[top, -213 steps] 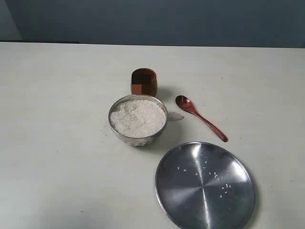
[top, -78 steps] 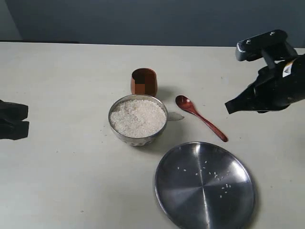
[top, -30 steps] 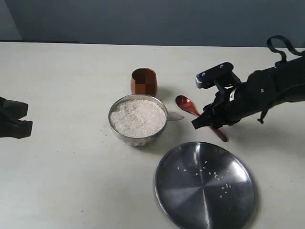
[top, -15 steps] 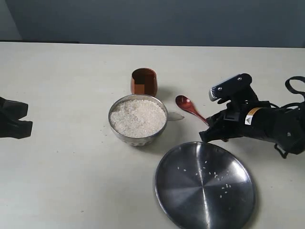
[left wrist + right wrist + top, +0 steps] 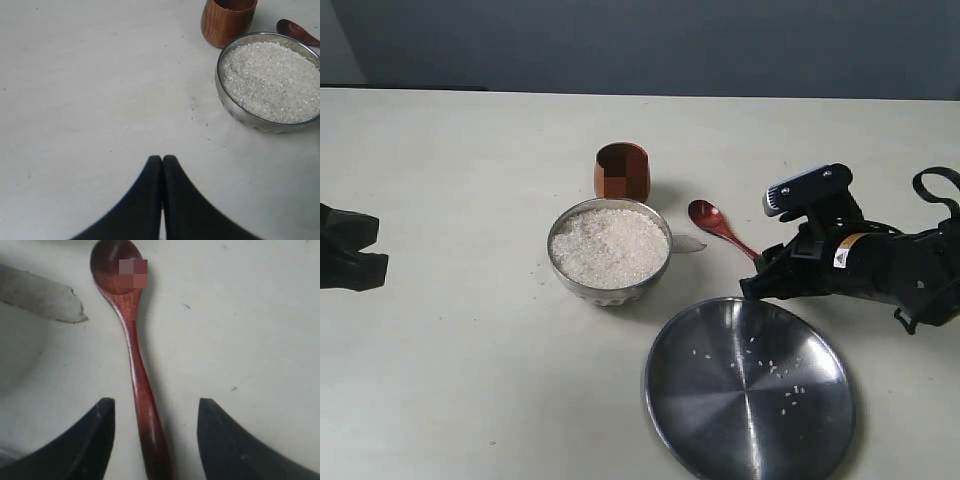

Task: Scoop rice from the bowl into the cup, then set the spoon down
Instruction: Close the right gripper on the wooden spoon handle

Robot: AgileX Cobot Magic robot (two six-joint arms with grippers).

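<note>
While the spoon (image 5: 135,365) lies flat on the table (image 5: 470,380), at about 3 o'clock from the steel bowl (image 5: 610,292), the step in hand is the pickup. No scooping looks begun, since the rice (image 5: 608,246) fills the bowl to its rim beside the cup (image 5: 623,180) at its 12 o'clock. The right gripper (image 5: 154,407) hangs low over the handle, jaws spread, one finger either side, neither touching the wood. Next, I judge, it must pinch that thin, glossy handle squarely and lift without letting it roll. The arm reaches in low from 3 o'clock, just past the steel plate (image 5: 720,410). The left gripper (image 5: 162,162) sits at 9 o'clock, fingers pressed together, holding nothing.
</note>
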